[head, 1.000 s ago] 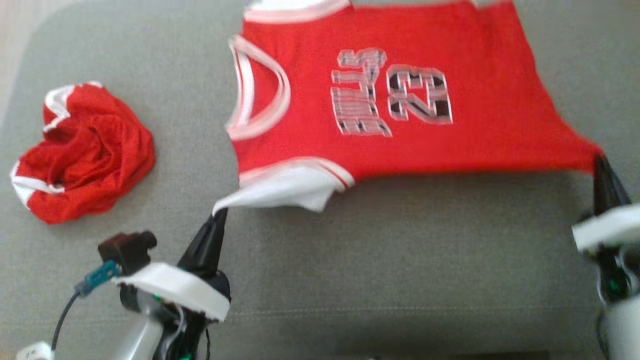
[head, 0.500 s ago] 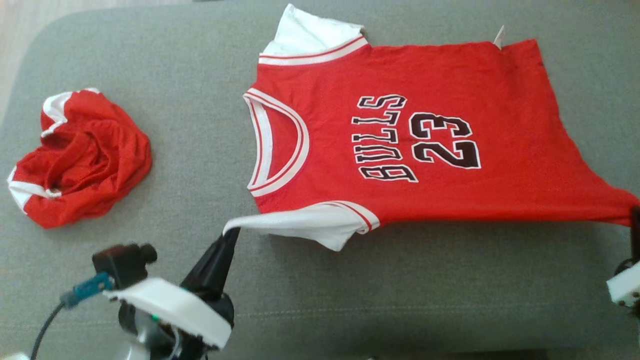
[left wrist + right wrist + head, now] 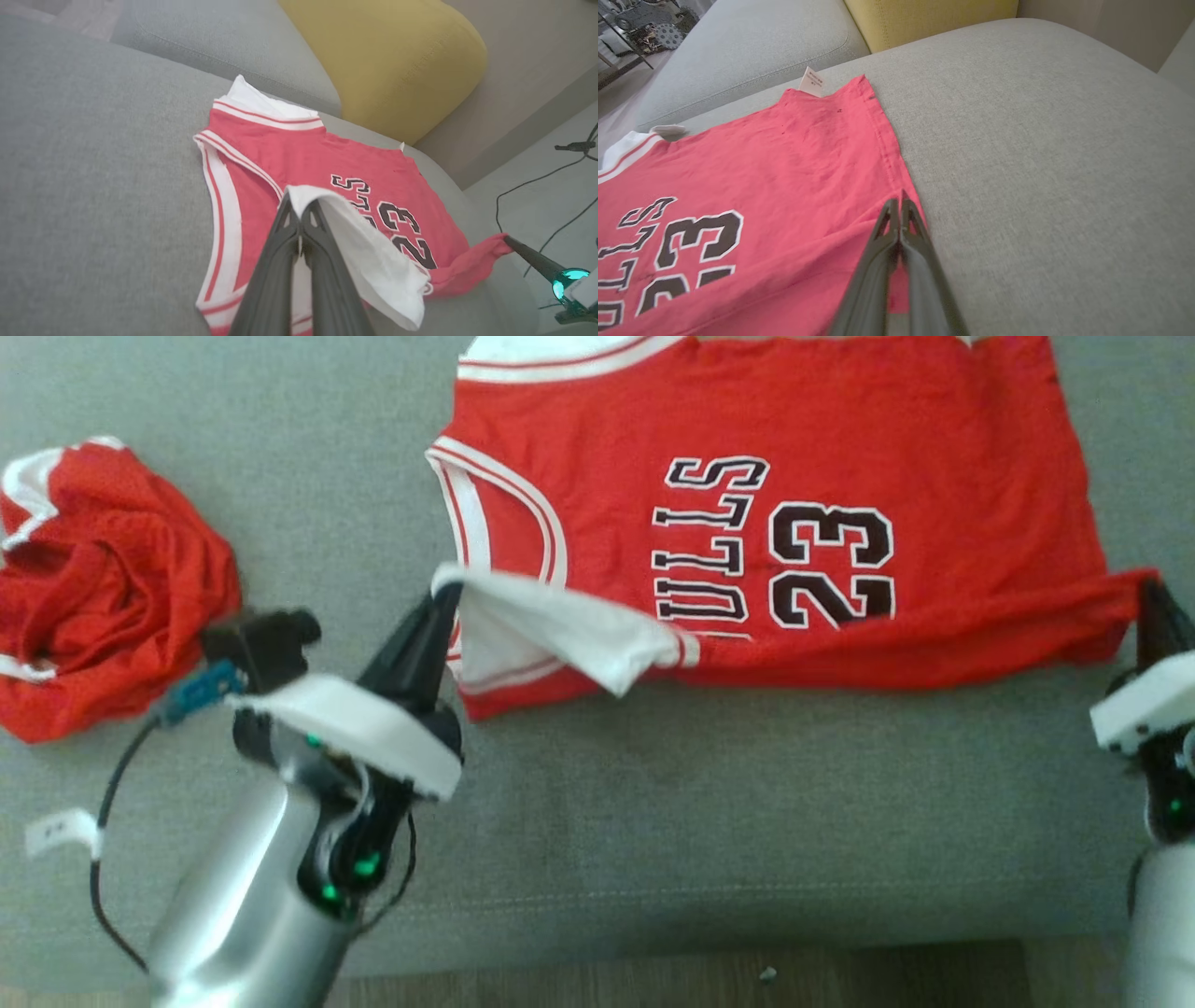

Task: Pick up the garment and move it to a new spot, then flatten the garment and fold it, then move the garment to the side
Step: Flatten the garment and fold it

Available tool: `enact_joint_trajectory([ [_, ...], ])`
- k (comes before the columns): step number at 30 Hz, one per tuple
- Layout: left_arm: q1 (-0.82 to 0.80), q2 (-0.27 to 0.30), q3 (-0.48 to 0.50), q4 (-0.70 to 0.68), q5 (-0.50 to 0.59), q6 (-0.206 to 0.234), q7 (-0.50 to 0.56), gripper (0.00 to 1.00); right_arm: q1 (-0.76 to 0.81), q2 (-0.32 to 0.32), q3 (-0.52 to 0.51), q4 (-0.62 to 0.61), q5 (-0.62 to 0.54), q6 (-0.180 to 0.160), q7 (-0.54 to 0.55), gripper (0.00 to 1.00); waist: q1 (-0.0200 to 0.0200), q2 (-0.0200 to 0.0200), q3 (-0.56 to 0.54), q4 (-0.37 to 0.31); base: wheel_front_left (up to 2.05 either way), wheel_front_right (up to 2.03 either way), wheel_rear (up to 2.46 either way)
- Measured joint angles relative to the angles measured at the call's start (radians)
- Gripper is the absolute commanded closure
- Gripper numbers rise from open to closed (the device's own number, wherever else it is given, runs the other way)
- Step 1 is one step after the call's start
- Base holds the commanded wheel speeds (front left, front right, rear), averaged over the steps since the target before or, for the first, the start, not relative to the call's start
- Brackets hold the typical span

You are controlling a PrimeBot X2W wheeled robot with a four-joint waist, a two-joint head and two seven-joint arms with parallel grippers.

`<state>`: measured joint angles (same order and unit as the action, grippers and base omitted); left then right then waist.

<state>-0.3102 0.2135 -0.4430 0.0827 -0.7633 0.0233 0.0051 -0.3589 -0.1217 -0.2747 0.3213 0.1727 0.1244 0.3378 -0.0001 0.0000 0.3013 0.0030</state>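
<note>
The garment (image 3: 794, 448) is a red jersey with white sleeves and black "BULLS 23" lettering, spread on the grey cushion (image 3: 728, 784). My left gripper (image 3: 448, 586) is shut on its near white sleeve (image 3: 551, 630) and holds it lifted over the collar area; the left wrist view shows the sleeve (image 3: 369, 252) draped off the left gripper (image 3: 299, 198). My right gripper (image 3: 1150, 586) is shut on the near hem corner, seen pinched in the right wrist view by the right gripper (image 3: 900, 205) on the garment (image 3: 784, 158). The near edge is rolled inward.
A crumpled red-and-white garment (image 3: 103, 588) lies on the cushion at the left. A yellow pillow (image 3: 387, 60) rests behind the cushion. Wooden floor (image 3: 653, 975) shows past the cushion's near edge. Cables (image 3: 546, 186) lie on the floor at the right.
Both grippers have carried the near sleeve and hem corner away from me over the jersey, folding its near edge inward. The head camera has shifted too.
</note>
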Motion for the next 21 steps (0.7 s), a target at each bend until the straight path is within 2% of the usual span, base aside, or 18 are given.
enact_joint_trajectory([
  [11,-0.239,-0.036,0.005,0.202,0.062,-0.053,-0.108,1.0,-0.207,-0.023,-0.003,0.166,-0.033,0.0,-0.108,1.0,0.0,0.0,0.115,-0.004,0.0,0.0,0.0],
  [12,-0.249,-0.037,0.005,0.222,0.065,-0.054,-0.116,0.78,-0.219,-0.023,0.0,0.18,-0.034,0.0,-0.119,0.31,0.0,0.0,0.123,-0.005,0.0,0.0,0.0],
  [13,-0.257,-0.038,0.004,0.244,0.073,-0.056,-0.123,0.78,-0.231,-0.023,0.002,0.195,-0.034,0.0,-0.134,0.31,0.0,0.0,0.129,-0.006,0.0,0.0,0.0],
  [14,-0.262,-0.039,0.004,0.262,0.076,-0.06,-0.131,0.09,-0.241,-0.023,0.005,0.209,-0.036,0.0,-0.151,0.0,0.0,-0.0001,0.133,-0.008,0.0,0.0,0.0],
  [15,-0.266,-0.042,0.004,0.279,0.076,-0.06,-0.141,0.0,-0.249,-0.023,0.007,0.218,-0.036,0.0,-0.174,0.0,0.0,0.0,0.136,-0.01,0.0,0.0,0.0],
  [21,-0.248,-0.055,0.0,0.285,0.103,-0.067,-0.22,0.0,-0.246,-0.022,0.045,0.217,-0.002,0.0,-0.348,0.0,0.0,0.0,0.107,-0.015,0.0,0.0,0.0],
])
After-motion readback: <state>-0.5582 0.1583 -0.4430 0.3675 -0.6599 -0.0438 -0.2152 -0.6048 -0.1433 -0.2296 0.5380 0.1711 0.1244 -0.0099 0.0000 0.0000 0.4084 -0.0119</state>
